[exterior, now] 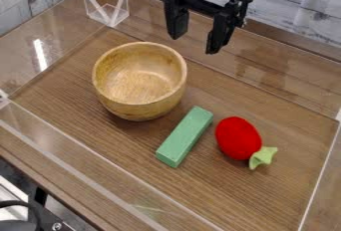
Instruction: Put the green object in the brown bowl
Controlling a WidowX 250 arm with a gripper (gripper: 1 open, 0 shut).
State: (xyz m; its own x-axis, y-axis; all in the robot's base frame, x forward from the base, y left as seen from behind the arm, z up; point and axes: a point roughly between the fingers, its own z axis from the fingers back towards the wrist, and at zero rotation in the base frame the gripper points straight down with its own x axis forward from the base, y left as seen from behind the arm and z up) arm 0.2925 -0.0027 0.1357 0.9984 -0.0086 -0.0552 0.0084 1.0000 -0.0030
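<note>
The green object (185,136) is a flat, long green block lying on the wooden table, just right of and in front of the brown bowl (139,79). That round light-wood bowl stands upright at centre left with nothing in it. My gripper (196,34) hangs at the top of the view, pointing down, behind and to the right of the bowl. Its two black fingers (174,20) stand apart, open, with nothing between them, well above the table and away from the block.
A red strawberry-like toy (240,137) with a pale green leaf lies just right of the block. Clear acrylic walls (27,125) fence the table's edges. A clear plastic piece (107,8) stands at the back left.
</note>
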